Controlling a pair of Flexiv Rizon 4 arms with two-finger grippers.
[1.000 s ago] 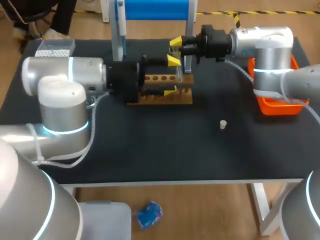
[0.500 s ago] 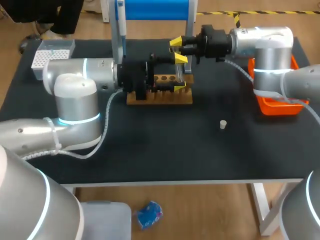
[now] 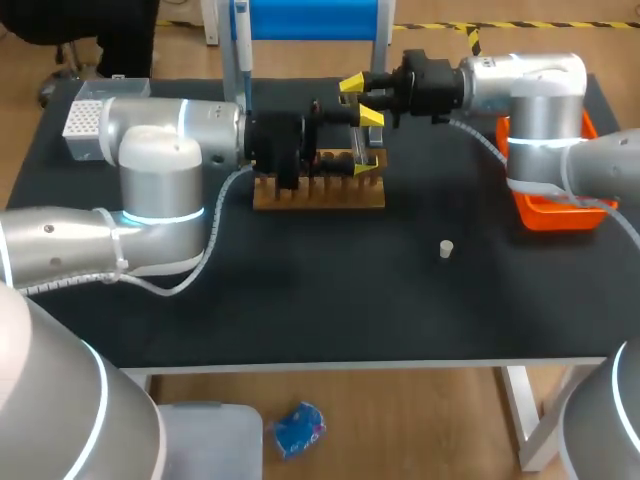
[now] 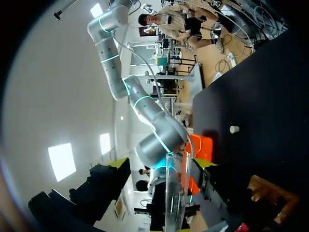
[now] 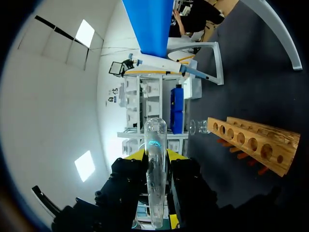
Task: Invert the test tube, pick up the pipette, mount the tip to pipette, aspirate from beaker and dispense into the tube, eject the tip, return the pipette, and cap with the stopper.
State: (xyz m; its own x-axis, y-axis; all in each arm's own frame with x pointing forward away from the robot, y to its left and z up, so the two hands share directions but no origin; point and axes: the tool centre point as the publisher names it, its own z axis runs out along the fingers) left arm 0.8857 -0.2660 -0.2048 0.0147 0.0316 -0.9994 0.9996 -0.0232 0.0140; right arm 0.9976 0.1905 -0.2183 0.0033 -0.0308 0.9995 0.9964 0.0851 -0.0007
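- the right gripper [image 5: 155, 155] is closed on the tube [image 5: 155, 137]: both fingers press its sides, and the rounded end sticks out past the yellow tips.
- the tube looks clear; i cannot tell if anything is inside.
- the left gripper [image 4: 162, 163] is open. its fingers stand wide on either side of the same tube [image 4: 175, 193], neither touching the glass, and the tube's open rim points out ahead of them.
- in the head view the two grippers meet tip to tip over the back right end of the rack [image 3: 320, 195]. the left arm comes in from the left and the right arm from the right.
- the tube itself is hard to make out in the head view.
- the rack is wooden with a row of round holes and sits on the table [image 3: 300, 310] just in front of the blue stand [image 3: 315, 18].
- the stopper [image 3: 446, 248] lies alone on the table, well apart from the rack, toward the front right.
- the tip box [image 3: 85, 112] is at the back left corner, partly behind the left arm.
- the orange tray [image 3: 555, 215] sits at the right edge under the right arm.
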